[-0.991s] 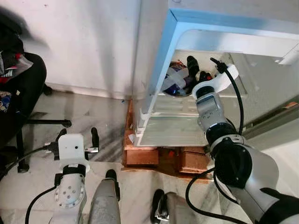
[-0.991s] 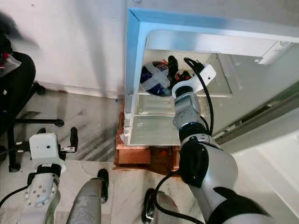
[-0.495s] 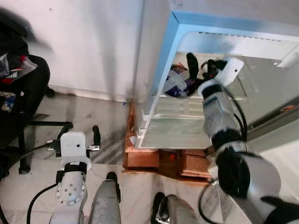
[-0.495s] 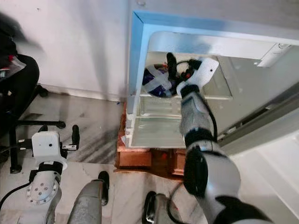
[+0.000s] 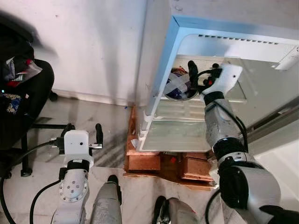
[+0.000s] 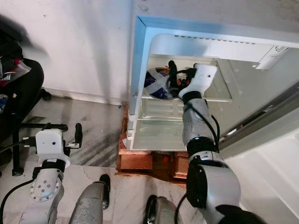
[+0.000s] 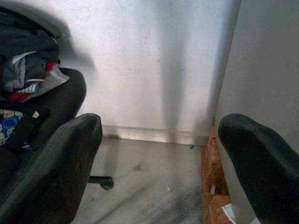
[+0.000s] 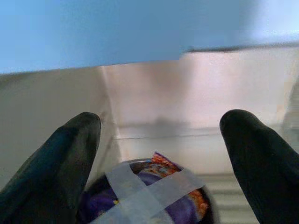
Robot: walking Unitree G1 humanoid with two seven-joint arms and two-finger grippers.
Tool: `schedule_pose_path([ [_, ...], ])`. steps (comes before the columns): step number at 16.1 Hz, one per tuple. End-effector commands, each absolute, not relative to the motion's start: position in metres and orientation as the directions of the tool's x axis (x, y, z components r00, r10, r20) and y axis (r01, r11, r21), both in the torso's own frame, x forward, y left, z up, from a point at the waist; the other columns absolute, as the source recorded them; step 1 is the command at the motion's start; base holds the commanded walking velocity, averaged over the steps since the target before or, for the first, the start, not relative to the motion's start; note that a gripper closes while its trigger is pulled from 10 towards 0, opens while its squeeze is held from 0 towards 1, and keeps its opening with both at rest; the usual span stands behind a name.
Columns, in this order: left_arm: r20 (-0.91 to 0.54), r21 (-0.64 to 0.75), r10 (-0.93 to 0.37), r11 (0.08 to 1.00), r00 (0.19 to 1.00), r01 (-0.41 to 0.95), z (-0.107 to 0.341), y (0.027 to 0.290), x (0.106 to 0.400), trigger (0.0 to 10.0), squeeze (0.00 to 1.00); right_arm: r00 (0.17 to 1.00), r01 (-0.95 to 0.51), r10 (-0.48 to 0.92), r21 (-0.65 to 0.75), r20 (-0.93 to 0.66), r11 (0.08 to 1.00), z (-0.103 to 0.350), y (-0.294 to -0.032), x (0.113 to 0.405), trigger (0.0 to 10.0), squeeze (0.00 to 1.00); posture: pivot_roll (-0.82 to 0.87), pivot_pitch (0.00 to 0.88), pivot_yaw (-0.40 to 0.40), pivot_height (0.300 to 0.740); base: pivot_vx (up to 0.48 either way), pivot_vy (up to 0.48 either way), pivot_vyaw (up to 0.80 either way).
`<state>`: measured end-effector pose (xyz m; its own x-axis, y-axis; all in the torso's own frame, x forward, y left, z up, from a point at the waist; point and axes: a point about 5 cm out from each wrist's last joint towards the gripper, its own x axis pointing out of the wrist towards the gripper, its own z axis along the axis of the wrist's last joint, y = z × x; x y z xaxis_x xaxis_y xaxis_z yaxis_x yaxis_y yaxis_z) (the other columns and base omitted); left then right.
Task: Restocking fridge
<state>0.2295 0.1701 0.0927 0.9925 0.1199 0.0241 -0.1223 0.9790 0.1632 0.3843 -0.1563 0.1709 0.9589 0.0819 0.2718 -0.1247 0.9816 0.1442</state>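
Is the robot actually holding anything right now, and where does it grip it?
Nothing. The right gripper is open above the taped bowl in the fridge; the left gripper is open and idle.

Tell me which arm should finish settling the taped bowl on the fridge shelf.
Right. The right gripper is already inside the fridge, open, just above the taped bowl on the shelf. The left gripper hangs low over the floor, outside the fridge.
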Motion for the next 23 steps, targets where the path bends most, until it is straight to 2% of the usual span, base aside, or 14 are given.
schedule_pose_path([
  [1, 0.010, 0.175, 0.119, 0.977, 0.993, -0.119, 0.088, 0.169, 0.227, 10.0, 0.00, 0.961, -0.095, 0.067, 0.091, 0.270, 0.991, 0.168, -0.163, 0.381, 10.0, 0.00, 0.29, 0.155, -0.105, 0.740, 0.000, 0.000, 0.00],
  [6, 0.012, 0.191, 0.107, 0.976, 0.994, -0.107, 0.086, 0.168, 0.226, 10.0, 0.00, 0.987, -0.054, 0.057, -0.024, 0.153, 0.998, 0.121, -0.184, 0.350, 10.0, 0.00, 0.27, 0.150, -0.100, 0.740, 0.000, 0.000, 0.00],
  [10, 0.015, 0.194, 0.093, 0.976, 0.996, -0.094, 0.086, 0.166, 0.229, 10.0, 0.00, 0.999, -0.013, 0.015, -0.031, 0.049, 0.999, 0.095, -0.197, 0.330, 10.0, 0.00, 0.25, 0.145, -0.089, 0.740, 0.000, 0.000, 0.00],
  [12, 0.018, 0.192, 0.090, 0.977, 0.996, -0.091, 0.086, 0.165, 0.230, 10.0, 0.00, 0.999, -0.005, 0.006, -0.038, 0.047, 0.999, 0.093, -0.198, 0.325, 10.0, 0.00, 0.25, 0.143, -0.087, 0.740, 0.000, 0.000, 0.00],
  [18, 0.016, 0.229, 0.082, 0.970, 0.997, -0.083, 0.088, 0.166, 0.235, 10.0, 0.00, 0.999, -0.034, 0.034, 0.012, 0.002, 0.999, 0.075, -0.181, 0.284, 10.0, 0.00, 0.24, 0.140, -0.078, 0.740, 0.000, 0.000, 0.00],
  [23, 0.031, 0.255, 0.052, 0.965, 0.998, -0.058, 0.096, 0.165, 0.238, 10.0, 0.00, 1.000, 0.006, -0.005, 0.052, -0.013, 0.999, 0.075, -0.175, 0.271, 10.0, 0.00, 0.25, 0.142, -0.053, 0.740, 0.000, 0.000, 0.00],
])
